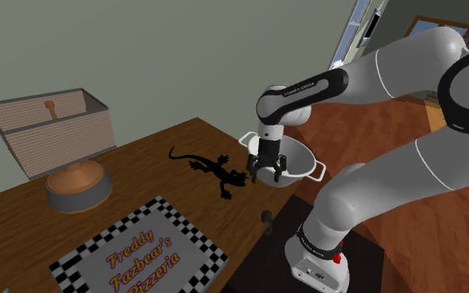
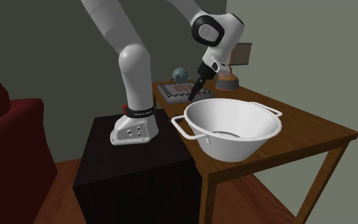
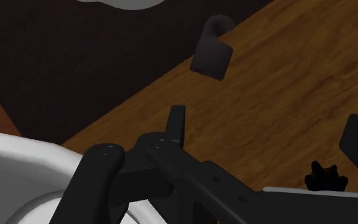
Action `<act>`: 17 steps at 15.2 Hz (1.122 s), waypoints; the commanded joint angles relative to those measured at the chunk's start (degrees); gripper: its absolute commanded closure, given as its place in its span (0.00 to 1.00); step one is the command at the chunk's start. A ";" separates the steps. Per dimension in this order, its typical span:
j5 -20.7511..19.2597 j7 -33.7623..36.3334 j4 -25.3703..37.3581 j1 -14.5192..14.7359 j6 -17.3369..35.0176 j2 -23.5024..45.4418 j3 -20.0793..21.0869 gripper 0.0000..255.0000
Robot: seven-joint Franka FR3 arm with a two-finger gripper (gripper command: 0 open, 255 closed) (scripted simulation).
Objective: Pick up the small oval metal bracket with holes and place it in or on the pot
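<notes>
End effector (image 1: 267, 173) empty, up off the desk (image 1: 141, 171). Pot (image 1: 301, 165) just beside it, toward shoulder view's right. Dark bracket still on the desk, near the edge; needs picking up first.

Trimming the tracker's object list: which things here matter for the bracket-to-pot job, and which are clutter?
Job:
bracket, the hooked piece near the table edge
pot

Clutter:
lizard
lamp
pizza box
</notes>
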 commanded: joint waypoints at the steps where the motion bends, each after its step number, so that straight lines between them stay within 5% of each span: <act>1: 1.30 0.00 -1.74 -0.86 2.72 3.25 -1.40 0.00; 6: 6.30 -1.46 -5.89 -1.89 10.31 12.58 -4.60 0.00; 17: 10.96 -3.96 -9.49 0.60 17.90 16.84 -3.79 0.00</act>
